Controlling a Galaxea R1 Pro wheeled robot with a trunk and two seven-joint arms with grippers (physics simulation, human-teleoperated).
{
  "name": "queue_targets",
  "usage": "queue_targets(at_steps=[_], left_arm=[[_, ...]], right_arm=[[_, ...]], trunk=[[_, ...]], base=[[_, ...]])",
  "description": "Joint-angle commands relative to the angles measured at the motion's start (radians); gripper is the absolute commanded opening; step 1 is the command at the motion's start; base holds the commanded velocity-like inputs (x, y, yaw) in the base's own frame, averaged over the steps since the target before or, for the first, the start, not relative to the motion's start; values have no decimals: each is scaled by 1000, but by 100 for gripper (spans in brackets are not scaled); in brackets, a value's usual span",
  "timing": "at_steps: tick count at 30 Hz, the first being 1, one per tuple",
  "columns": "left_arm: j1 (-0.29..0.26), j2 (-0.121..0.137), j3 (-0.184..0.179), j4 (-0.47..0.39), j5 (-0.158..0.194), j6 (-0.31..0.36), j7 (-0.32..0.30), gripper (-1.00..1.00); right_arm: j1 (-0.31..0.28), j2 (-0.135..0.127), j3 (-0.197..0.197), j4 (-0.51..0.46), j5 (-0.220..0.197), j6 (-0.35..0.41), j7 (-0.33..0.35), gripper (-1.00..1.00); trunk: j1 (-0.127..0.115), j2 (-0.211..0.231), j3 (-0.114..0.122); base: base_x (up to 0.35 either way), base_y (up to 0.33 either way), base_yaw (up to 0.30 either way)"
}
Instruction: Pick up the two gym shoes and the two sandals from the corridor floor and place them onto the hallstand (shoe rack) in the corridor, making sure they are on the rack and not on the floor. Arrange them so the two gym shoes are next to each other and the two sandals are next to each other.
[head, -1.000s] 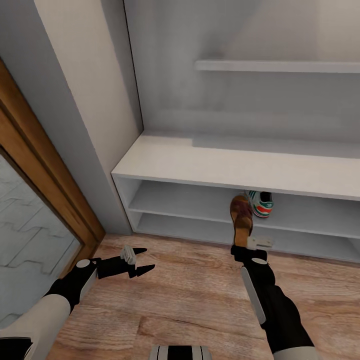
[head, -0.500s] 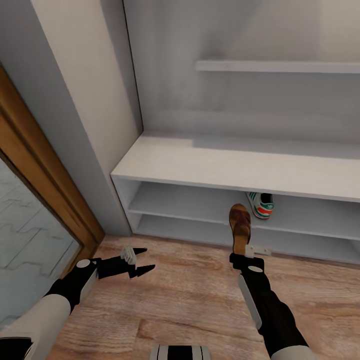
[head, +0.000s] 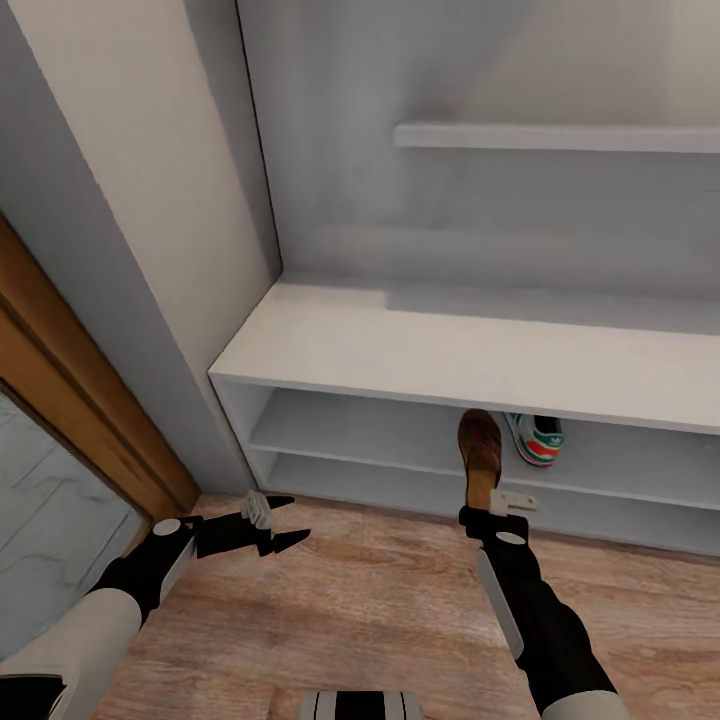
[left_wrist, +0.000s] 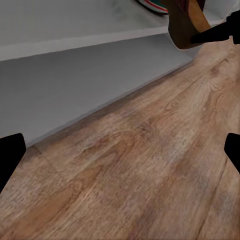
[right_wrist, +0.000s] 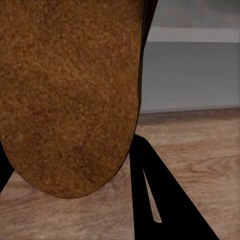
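At the left of the head view the left gripper (head: 285, 522) hung low over the corridor floor (head: 380, 600), its two dark fingers spread apart with nothing between them. To its right stood the hallstand (head: 400, 345), its pale grey bench top bare above two open shelf tiers. Further right, the right gripper (head: 490, 505) was clamped on the heel end of a brown sandal (head: 480, 450), whose toe pointed into the upper shelf opening. Just beside the sandal, on that upper tier, sat one gym shoe (head: 538, 440), white with green stripes and a red-orange end.

The step in hand appeared to be shelving this sandal. The next move probably called for pushing it further in until its sole rested flat on the tier, clear of the gym shoe, leaving room for its partner alongside, before the fingers let go.

The left wrist view showed bare wood planks and the rack's grey base, with the sandal (left_wrist: 186, 22) held off the floor at the frame's edge. The right wrist view gave what the head view could not: the sandal's rough tan underside (right_wrist: 70, 95) close up, with one dark finger (right_wrist: 160, 195) alongside it and floor beyond.
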Motion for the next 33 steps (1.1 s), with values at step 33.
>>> queue_targets(at_steps=[33], left_arm=[[0,-14,-5,0,-41,-10,2,100]], right_arm=[[0,-2,1,0,-13,2,-10,-100]], trunk=[[0,0,-1]], base=[[135,-4,0]])
